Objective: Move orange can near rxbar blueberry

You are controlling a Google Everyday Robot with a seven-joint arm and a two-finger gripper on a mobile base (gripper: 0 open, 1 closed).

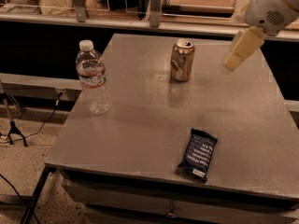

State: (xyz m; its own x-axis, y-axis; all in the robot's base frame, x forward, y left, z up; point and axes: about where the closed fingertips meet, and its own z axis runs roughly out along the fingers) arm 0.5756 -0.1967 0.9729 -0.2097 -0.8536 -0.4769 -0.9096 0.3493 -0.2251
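Clear plastic water bottle (93,80), white cap, stands upright near the left edge of the grey table (135,125); a drawer front (140,202) sits under the near edge. Black cable (44,122) and a stand leg (14,130) are on the speckled floor at left. The gripper (232,60) hangs above the table's far right part.

The scene is dim with a warm amber cast, and the brightest band is the shelf (140,21) behind the worktop (135,139). Light falls from above and behind. The orange can (181,60) throws a soft shadow towards the camera, and its silver top glints. A pale sheen lies across the worktop's middle. The water bottle (93,78) carries small highlights. The gripper (232,59), hanging over the far right of the worktop, is lit pale cream. The rxbar blueberry (198,154) reads nearly black, and the floor below is murky.
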